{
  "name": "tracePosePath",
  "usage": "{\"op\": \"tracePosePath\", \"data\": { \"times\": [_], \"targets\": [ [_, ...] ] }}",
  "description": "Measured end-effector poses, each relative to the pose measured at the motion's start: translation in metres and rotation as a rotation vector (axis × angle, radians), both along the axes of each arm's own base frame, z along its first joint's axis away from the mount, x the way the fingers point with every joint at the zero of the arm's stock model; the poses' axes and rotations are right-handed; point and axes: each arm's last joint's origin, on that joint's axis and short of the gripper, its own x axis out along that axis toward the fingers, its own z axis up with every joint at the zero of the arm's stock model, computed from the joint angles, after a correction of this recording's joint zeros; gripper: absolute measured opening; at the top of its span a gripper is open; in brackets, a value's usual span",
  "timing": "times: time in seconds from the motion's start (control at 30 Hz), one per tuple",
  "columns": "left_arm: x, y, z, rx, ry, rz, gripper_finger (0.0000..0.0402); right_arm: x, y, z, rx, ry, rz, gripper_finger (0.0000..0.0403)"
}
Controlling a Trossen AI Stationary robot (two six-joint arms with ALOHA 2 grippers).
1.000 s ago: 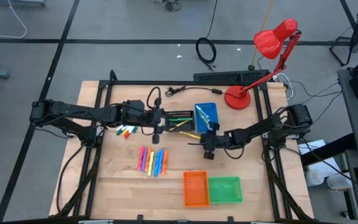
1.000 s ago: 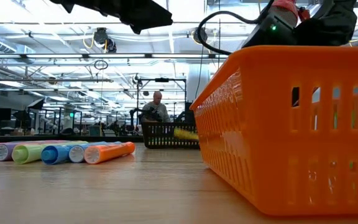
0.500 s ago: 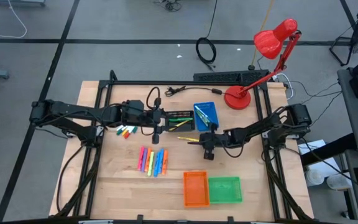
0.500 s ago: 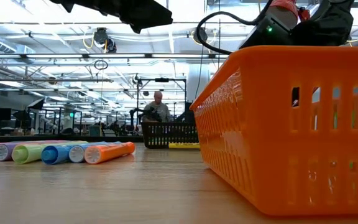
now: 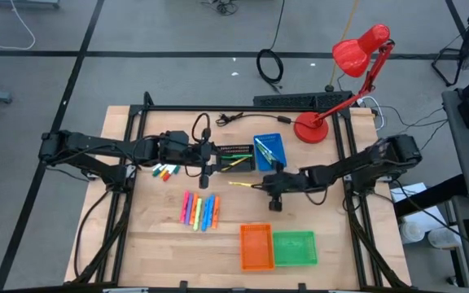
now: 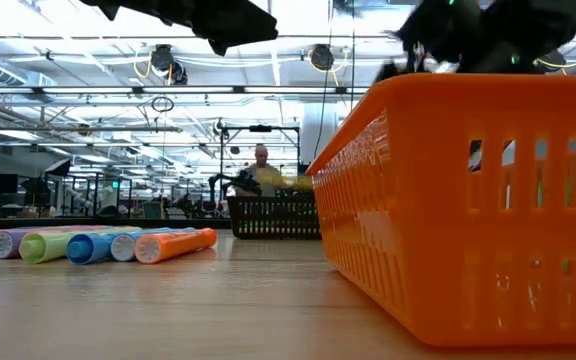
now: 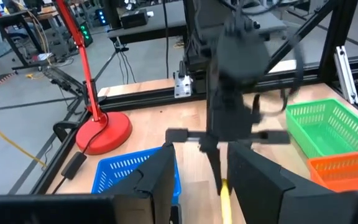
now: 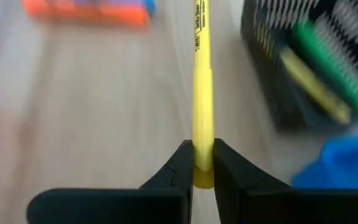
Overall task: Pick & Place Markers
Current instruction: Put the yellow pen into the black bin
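Observation:
A yellow marker [image 8: 202,74] sits in my shut right gripper [image 8: 202,165], which is mid-table [image 5: 269,186] beside the black tray [image 5: 234,155]. That tray holds a green and a yellow marker [image 8: 316,81]. A row of several coloured markers [image 5: 200,210] lies flat on the table nearer the near edge. A smaller bunch [image 5: 165,172] lies left of the black tray. My left gripper [image 5: 206,167] hovers open at the black tray's left end and touches nothing [image 7: 207,186]. My right gripper pinches the yellow marker by its rear end [image 8: 202,155] between the two fingertips. The fingers come slanting down from the table's right and lie along the marker. The marker sticks out ahead toward the left [image 5: 243,185] and is lifted clear of the table [image 6: 288,182].
The blue tray [image 5: 269,150] stands just beyond my right gripper. The orange tray [image 5: 256,246] and the green tray [image 5: 294,248] sit side by side at the near edge. A red desk lamp [image 5: 309,129] stands at the far right. A person [image 6: 260,170] is in the room beyond.
My right gripper has picked the yellow marker up from the table beside the black tray. It closed on the marker low at the table, then raised it. The marker now hangs level and clear, where before it lay on the table in front of the tray.

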Motion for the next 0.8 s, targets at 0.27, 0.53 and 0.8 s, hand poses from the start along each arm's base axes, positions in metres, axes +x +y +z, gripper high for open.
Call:
{"op": "tracePosePath", "data": {
  "times": [0.27,0.53,0.8],
  "targets": [
    [0.000,-0.001,0.000,0.000,0.001,-0.009,0.0152,-0.002,0.018,0.041,-0.088,-0.258,0.032,0.0023],
    [0.000,-0.002,0.003,-0.013,-0.026,-0.018,0.0152,0.006,0.004,0.046,-0.122,-0.341,0.000,0.0023],
    [-0.011,-0.006,0.016,-0.008,-0.064,-0.034,0.0152,0.003,0.001,0.052,-0.160,-0.356,-0.055,0.0023]
  ]
}}
